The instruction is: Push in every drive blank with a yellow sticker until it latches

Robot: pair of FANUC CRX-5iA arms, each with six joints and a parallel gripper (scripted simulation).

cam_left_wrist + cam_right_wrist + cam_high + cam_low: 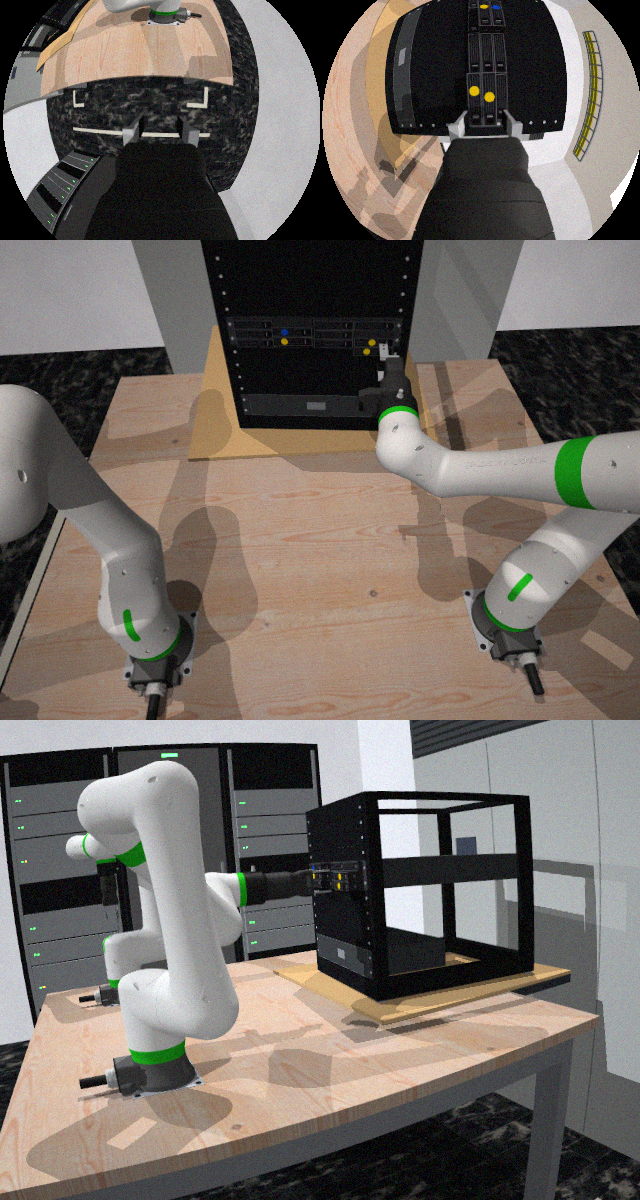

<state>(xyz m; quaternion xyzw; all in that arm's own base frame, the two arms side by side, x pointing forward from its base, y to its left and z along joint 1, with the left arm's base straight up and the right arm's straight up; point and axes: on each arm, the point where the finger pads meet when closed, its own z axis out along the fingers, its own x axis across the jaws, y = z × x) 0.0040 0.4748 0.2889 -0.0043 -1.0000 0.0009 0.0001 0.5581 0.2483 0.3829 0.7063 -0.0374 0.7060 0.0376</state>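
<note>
Two yellow-stickered blanks, a lower one (366, 351) (474, 91) and an upper one (371, 342) (489, 97), sit in the drive bay's right column; both seem to stand forward. Another yellow-stickered blank (284, 341) (484, 6) is further left, directly below a blue-stickered blank (284, 331) (496, 7). The black rack (310, 286) (336, 836) (535, 75) stands upright. My right gripper (381, 364) (485, 116) is open and empty at the right column's outer end, fingers one above the other; contact is unclear. My left gripper (110, 912) (160, 122) is open and empty, far from the rack.
The rack stands on a tan board (217, 446) (289, 971) on the wooden table (320, 570) (289, 1081). A grey unit (279, 405) fills its lowest bay. Unstickered blanks surround the stickered ones. The right arm (491, 472) reaches in from the right in the top view.
</note>
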